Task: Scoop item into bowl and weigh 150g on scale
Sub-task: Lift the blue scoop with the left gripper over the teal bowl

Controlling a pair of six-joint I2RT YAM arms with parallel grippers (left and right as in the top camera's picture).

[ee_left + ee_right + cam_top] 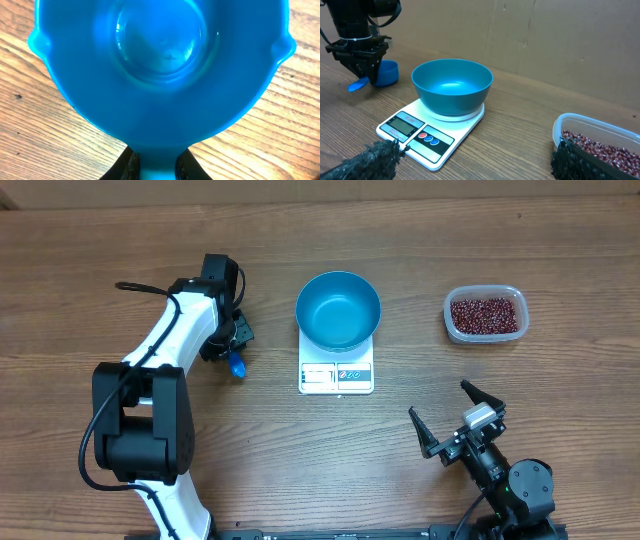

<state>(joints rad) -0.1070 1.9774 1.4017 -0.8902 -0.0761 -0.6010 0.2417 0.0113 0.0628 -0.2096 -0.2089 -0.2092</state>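
Blue scoop plastic peeks out from under the left hand in the overhead view, well left of the bowl. The bowl sits on the scale and looks empty. The beans lie in a clear tub on the far side of the bowl, so the scoop will probably have to cross past bowl and scale to reach them. The right hand is nearer the tub, spread wide and holding nothing.

From the left wrist, the scoop's cup fills the picture, mouth up and empty, over the wooden surface. Its handle runs straight back between the fingers. The left hand is narrowed onto that handle, both pads seemingly pressed to its sides.

From the right wrist, the left hand points down over the handle. The cup sits on the surface beside it, and the handle's tip juts out the other way. Beans lie close by, just beyond one spread finger.
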